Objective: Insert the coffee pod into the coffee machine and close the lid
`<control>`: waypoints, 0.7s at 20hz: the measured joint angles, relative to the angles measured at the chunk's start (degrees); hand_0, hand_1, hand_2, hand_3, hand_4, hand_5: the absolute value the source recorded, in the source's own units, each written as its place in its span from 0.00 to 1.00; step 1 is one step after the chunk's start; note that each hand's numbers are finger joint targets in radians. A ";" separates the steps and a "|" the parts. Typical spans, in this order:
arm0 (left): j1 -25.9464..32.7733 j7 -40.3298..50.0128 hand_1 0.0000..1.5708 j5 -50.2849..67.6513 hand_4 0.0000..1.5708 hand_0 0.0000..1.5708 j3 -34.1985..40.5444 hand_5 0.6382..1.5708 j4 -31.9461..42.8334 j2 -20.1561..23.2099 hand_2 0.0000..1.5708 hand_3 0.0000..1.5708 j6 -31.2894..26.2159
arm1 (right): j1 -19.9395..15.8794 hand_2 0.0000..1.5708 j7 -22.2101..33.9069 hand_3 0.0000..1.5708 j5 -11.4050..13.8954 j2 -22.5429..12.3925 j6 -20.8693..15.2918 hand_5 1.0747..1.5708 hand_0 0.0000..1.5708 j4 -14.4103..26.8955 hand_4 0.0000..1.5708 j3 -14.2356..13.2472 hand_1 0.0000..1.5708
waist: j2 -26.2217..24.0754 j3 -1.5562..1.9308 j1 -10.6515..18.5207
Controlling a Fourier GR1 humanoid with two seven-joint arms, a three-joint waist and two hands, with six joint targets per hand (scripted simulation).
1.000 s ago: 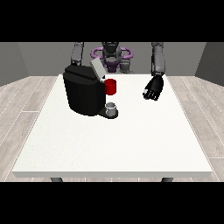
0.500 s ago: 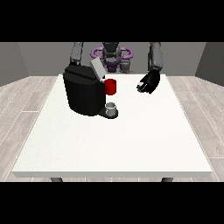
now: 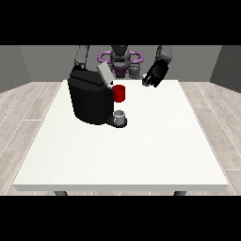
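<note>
**Coffee machine with raised lid; one hand lifted over the table's far edge**

The black coffee machine [image 3: 90, 100] stands on the white table [image 3: 141, 155], towards the view's left and nearer the robot than the camera. Its grey lid [image 3: 104, 74] is tilted up and back, which leaves the top of the machine exposed; judged from the task, this is the position that allows a pod to be put in, so the closing step is not yet done. A red thing at the machine [image 3: 119, 93] projects from the side that faces the view's right. Directly below it, on the machine's low base, sits a small grey thing [image 3: 120, 116]; it cannot be told for the coffee pod, and no pod shows plainly elsewhere on the table.

The hand at the view's right [image 3: 155, 75] hangs above the table's far edge, apart from the machine and to the right of the red thing. Its fingers point down and towards the machine; whether they are spread, curled or holding something cannot be told.

The other arm [image 3: 82, 55] drops behind the machine, which hides its hand entirely.
</note>
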 measured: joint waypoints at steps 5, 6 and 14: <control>-2.49 3.44 0.90 -0.26 0.34 0.90 0.18 1.00 -1.97 -2.28 0.90 0.88 -2.22 | -0.29 0.00 -0.15 0.00 -0.68 0.44 0.49 1.00 0.00 0.28 0.00 -0.25 0.00 | -1.56 -0.01 -0.39; -3.39 3.96 0.88 0.04 0.33 0.88 0.73 1.00 -2.09 -2.30 0.89 0.88 -2.76 | -0.41 0.00 -0.22 0.00 -0.74 0.58 0.63 1.00 0.00 0.01 0.00 -0.10 0.00 | -1.57 0.00 -0.76; -11.94 9.70 0.80 3.32 0.31 0.80 6.39 1.00 -1.27 -1.99 0.82 0.81 -6.22 | -2.95 0.00 -1.39 0.00 -1.42 0.27 1.52 1.00 0.00 -1.87 0.00 -0.37 0.00 | 0.86 -0.01 -4.51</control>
